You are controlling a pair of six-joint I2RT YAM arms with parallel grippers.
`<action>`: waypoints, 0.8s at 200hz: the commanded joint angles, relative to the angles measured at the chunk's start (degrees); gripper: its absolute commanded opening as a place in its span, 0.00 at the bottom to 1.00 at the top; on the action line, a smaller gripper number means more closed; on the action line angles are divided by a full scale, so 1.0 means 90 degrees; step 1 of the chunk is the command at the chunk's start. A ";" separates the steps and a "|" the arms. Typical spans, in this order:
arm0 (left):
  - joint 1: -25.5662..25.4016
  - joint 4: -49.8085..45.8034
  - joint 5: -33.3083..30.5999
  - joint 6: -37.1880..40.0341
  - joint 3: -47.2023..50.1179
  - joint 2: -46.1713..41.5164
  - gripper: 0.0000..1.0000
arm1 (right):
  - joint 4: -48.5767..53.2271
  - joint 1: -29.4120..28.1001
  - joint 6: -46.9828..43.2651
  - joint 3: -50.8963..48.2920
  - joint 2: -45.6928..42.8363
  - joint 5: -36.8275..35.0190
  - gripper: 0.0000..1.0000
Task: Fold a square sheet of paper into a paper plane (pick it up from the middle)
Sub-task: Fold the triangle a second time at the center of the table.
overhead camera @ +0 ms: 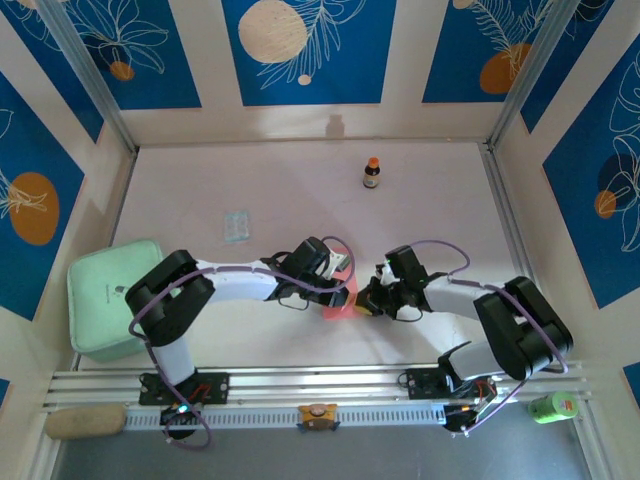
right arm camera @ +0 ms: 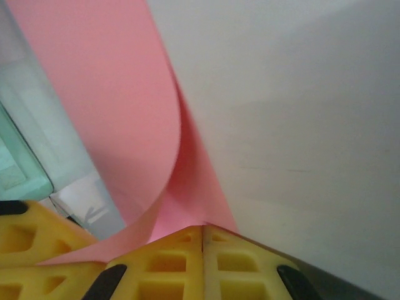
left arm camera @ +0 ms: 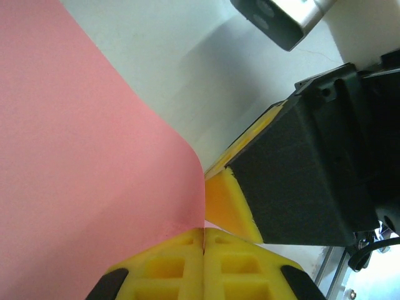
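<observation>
Though between left tool (left arm camera: pixel 204 232) and right tool (right arm camera: pixel 203 228), pink sheet (overhead camera: pixel 335 306) mostly unseen.

Top cam looks down; wrist cams v. close, share sheet (left arm camera: pixel 75 156).

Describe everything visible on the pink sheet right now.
The square sheet of paper is thin, plain salmon pink, matte and unmarked. It sits between the two arms near the front middle of the table, and from above it is mostly hidden by the wrists. The shut left gripper pinches its edge, and the shut right gripper clamps it right alongside. In the right wrist view it bows over in a soft curl, not a pressed crease. No tears are visible.
</observation>
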State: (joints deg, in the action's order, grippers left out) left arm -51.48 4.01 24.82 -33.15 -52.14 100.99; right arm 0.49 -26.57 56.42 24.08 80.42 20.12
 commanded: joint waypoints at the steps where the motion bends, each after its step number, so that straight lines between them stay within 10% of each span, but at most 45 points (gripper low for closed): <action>1: 0.0091 -0.0046 -0.0014 -0.0018 -0.0036 -0.0066 0.03 | 0.0395 -0.0036 -0.0103 -0.0052 0.0099 -0.0194 0.00; 160: 0.0375 -0.1351 -0.0966 0.0857 -0.0552 0.0156 0.03 | 0.0704 -0.0017 -0.0250 0.0053 0.0215 -0.0296 0.00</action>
State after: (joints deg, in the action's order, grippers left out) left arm -48.75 -5.02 18.72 -27.81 -55.27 101.43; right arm 1.74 -26.57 54.89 24.77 80.84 19.75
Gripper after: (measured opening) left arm 0.064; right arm 0.053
